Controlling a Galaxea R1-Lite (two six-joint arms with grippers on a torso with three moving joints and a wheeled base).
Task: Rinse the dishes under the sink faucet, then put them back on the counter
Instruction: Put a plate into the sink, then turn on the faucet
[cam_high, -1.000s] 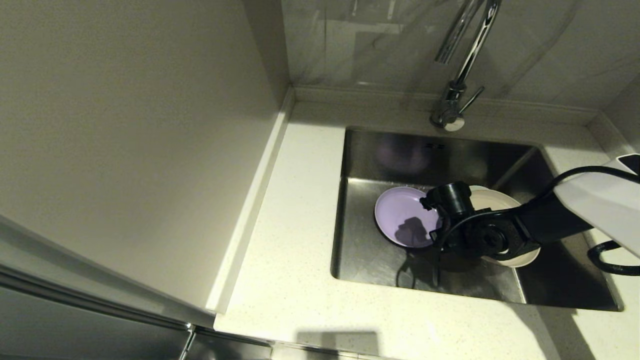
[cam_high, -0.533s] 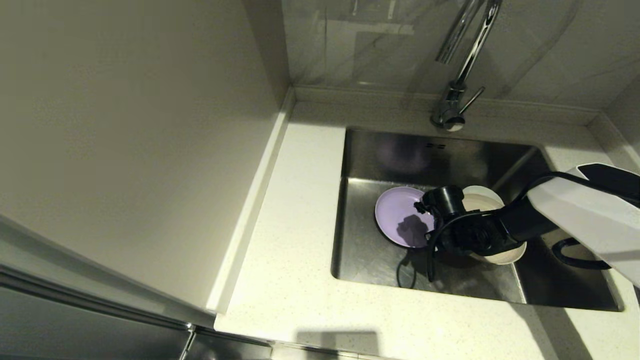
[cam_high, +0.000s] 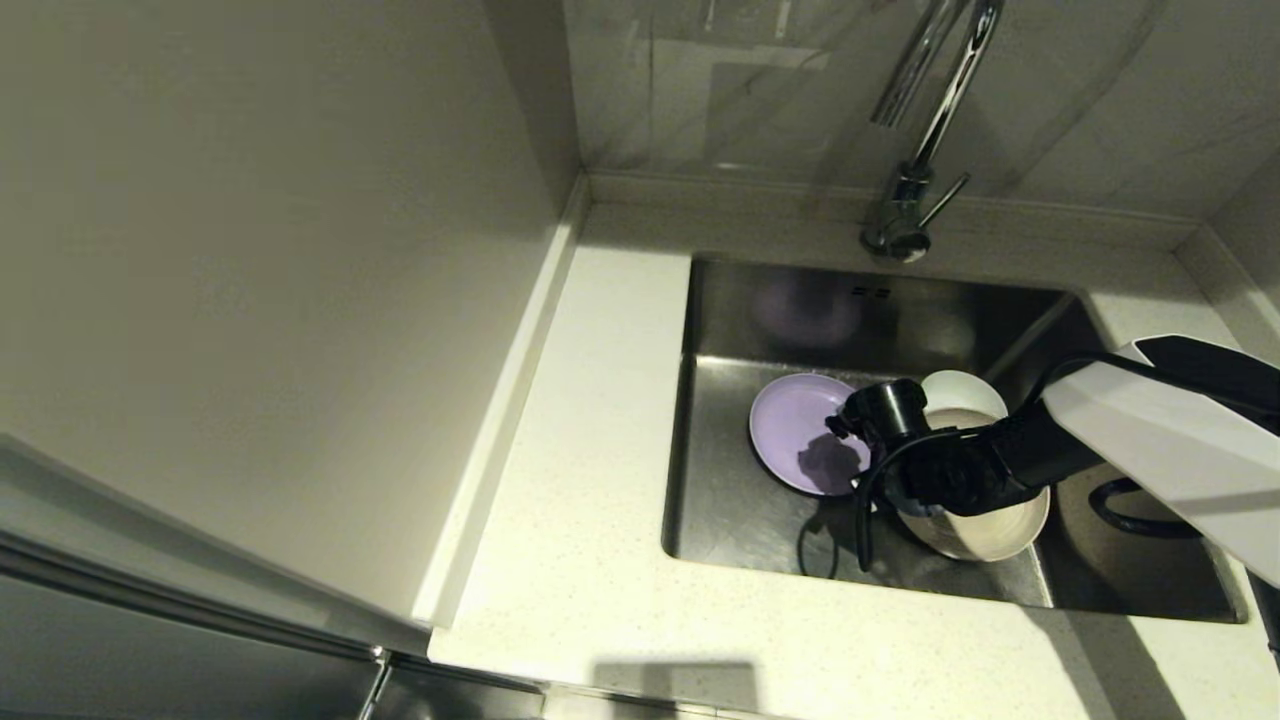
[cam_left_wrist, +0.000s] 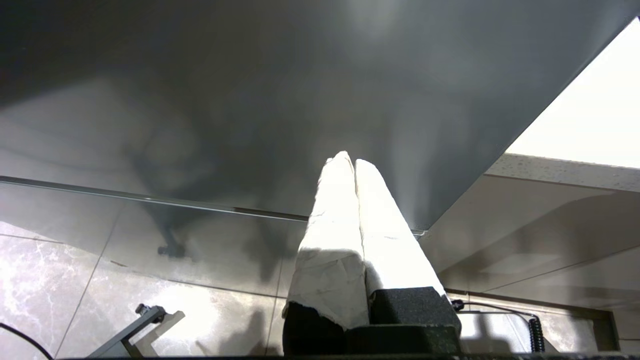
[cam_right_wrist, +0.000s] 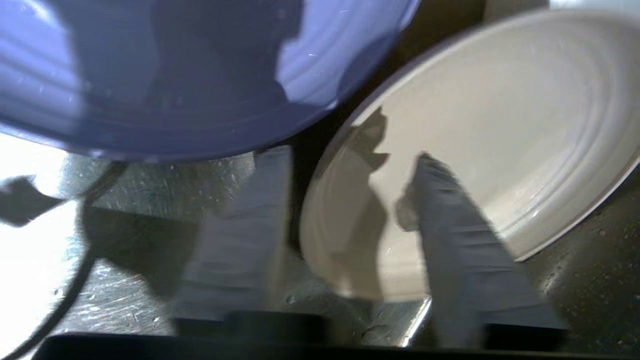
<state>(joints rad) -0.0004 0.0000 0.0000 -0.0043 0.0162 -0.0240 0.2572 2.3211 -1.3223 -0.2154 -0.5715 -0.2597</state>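
Since the earlier head frames the right arm has sunk deeper into the sink (cam_high: 1140, 590) and the cream plate (cam_high: 990, 525) has come down with it, still tilted. From the head, the lilac plate (cam_high: 795, 430) lies flat just beside it, the white bowl (cam_high: 962, 390) sits behind, and the faucet (cam_high: 915, 150) stands at the far rim; nothing rests on the desk (cam_high: 580, 480) yet. From the left wrist, the left pincer (cam_left_wrist: 354, 162) hangs parked below the desk with its fingers pressed together. From the right wrist, the right pincer (cam_right_wrist: 345, 235) stands apart and blurred, one finger (cam_right_wrist: 465, 235) over the cream plate's (cam_right_wrist: 475, 150) inside, the other outside its rim, the lilac plate (cam_right_wrist: 150, 65) just beyond. To regrasp well, it should probably seat the rim deep between the fingers before closing, since the smooth plate may slip.
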